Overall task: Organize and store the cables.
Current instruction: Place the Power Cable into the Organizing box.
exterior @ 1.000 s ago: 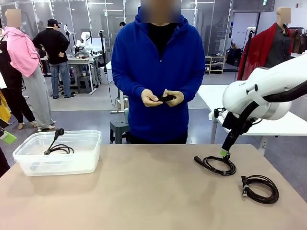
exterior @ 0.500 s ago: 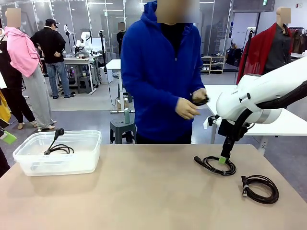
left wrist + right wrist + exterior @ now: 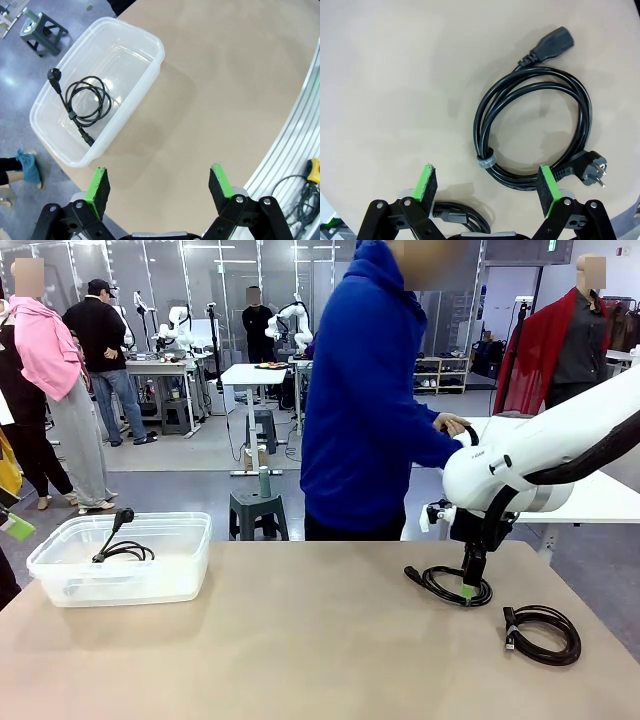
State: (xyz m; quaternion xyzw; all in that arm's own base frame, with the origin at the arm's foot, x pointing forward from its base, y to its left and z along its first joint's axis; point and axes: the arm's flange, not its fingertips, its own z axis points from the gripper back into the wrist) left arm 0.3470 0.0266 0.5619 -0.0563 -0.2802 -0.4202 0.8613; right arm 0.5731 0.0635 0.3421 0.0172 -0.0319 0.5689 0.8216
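A coiled black cable (image 3: 452,585) lies on the table's right half, and my right gripper (image 3: 467,590) hangs open just above it. In the right wrist view that cable (image 3: 535,130) lies ahead of the open gripper (image 3: 487,182), its strap between the green pads and one pad (image 3: 547,186) over its near rim. A second coiled cable (image 3: 543,633) rests nearer the right front edge; its plug (image 3: 452,210) peeks in low. A third cable (image 3: 122,545) lies in the clear bin (image 3: 60,575). My left gripper (image 3: 159,182) stands open high above the table, near the bin (image 3: 145,75) and its cable (image 3: 85,102).
The person in a blue hoodie (image 3: 370,400) stands at the far side, turned to the right, a hand (image 3: 452,424) by my right arm's white housing. A white table (image 3: 600,500) stands behind at the right. The tan tabletop (image 3: 300,640) lies bare in the middle.
The person has turned from facing the table toward the right and moved that way. My right gripper has dropped lower over the first cable's coil.
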